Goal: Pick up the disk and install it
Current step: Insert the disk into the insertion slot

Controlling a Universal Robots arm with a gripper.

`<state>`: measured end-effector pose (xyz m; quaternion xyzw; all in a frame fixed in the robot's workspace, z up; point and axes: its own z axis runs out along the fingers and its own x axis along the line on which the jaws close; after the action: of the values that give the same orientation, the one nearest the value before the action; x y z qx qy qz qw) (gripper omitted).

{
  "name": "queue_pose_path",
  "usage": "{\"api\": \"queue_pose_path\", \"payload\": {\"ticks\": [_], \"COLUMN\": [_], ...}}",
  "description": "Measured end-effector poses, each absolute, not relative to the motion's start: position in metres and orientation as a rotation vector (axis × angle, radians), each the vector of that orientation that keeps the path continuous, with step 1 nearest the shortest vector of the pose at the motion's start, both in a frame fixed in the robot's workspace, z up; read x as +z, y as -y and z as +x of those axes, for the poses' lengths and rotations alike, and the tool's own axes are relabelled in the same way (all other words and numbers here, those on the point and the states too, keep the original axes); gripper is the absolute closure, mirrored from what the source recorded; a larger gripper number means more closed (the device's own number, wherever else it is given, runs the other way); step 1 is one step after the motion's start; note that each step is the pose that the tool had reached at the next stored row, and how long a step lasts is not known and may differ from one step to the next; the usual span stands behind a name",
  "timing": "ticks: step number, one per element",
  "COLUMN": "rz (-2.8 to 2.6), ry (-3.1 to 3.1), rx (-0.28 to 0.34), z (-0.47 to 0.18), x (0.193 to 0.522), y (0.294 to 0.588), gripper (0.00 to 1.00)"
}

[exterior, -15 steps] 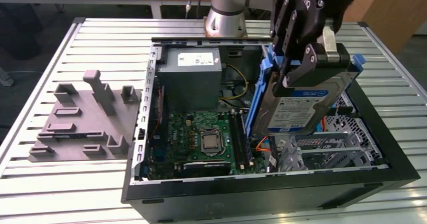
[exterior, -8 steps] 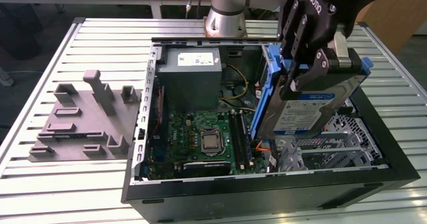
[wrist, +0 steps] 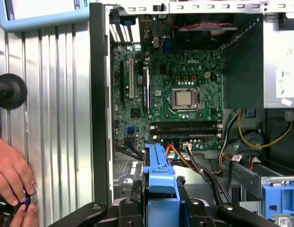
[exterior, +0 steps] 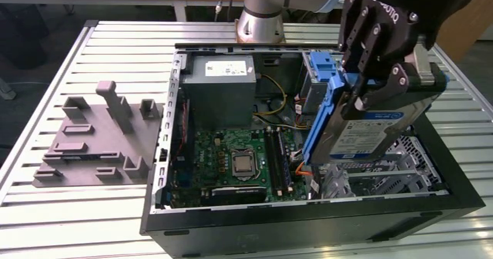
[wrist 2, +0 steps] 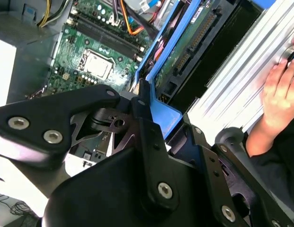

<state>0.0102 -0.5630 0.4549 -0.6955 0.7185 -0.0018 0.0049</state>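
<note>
Disk (exterior: 371, 131) in gripper (exterior: 377, 94), exterior view; hand (wrist: 12, 177) in both wrist views

Silver disk (exterior: 377, 126), blue rails (exterior: 317, 126); green motherboard (exterior: 223, 155)

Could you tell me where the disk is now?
The gripper holds the disk tilted over the drive cage, at the case's end on the exterior view's right.
</note>
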Motion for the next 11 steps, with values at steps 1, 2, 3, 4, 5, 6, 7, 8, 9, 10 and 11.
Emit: {"api": "queue_pose_path", "payload": {"ticks": [1,2,3,4,5,6,7,8,9,10,11], "rz": [-2.179,-2.179,-2.180,-2.180,-2.180,-2.180,-2.180,-2.180,-2.180,-2.180,-2.180], "ry": [-2.251,-2.251,-2.252,-2.252,-2.252,-2.252,-2.252,-2.252,-2.252,-2.252,-2.252], "rx": [-0.005,-0.004,-0.003,-0.002,-0.002,-0.001,-0.001,-0.001,-0.001,-0.001,-0.001], "z": [0.013,0.015,0.017,0.019,0.020,0.020,0.021,0.022,0.023,0.024,0.026], "x": [0.455,0.455,0.455,0.455,0.455,0.455,0.454,0.454,0.454,0.454,0.454], "y": [0.563,0.564,0.564,0.565,0.567,0.568,0.569,0.570,0.570,0.570,0.570], "gripper": [0.64,0.64,0.64,0.64,0.64,0.64,0.64,0.64,0.64,0.64,0.64]}}
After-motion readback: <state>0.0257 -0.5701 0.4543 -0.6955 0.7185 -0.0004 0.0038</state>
